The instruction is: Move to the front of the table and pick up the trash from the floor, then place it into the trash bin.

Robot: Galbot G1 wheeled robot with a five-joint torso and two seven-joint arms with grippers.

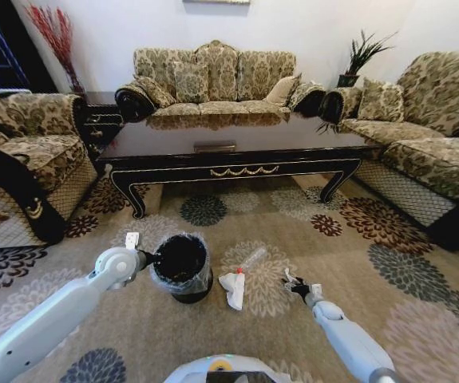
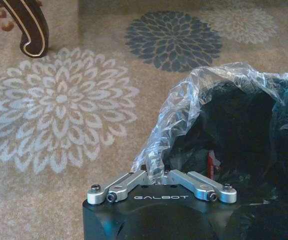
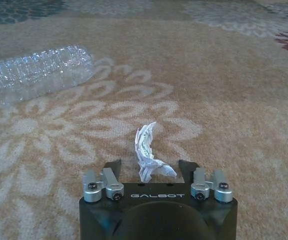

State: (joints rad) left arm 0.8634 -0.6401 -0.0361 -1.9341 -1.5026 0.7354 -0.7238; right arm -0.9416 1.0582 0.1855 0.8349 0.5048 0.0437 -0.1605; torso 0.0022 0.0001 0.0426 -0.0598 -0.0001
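The trash bin (image 1: 183, 275), black with a clear liner bag (image 2: 194, 100), stands on the floor (image 1: 309, 247) in front of the table (image 1: 237, 137). My left gripper (image 1: 148, 258) (image 2: 151, 172) is shut on the liner at the bin's rim. To the bin's right lie a clear plastic bottle (image 1: 253, 258) (image 3: 33, 72) with a red cap and a crumpled white paper wad (image 1: 233, 292). Farther right, low over the carpet, my right gripper (image 1: 295, 286) (image 3: 150, 167) is open, and a small white paper scrap (image 3: 145, 145) stands between its fingers.
Patterned sofas close in the left (image 1: 21, 159), back (image 1: 213, 80) and right (image 1: 429, 136) sides. A small dark side table (image 1: 97, 120) is at the back left. A curved table leg (image 2: 31, 30) is near the bin. Open carpet lies around the litter.
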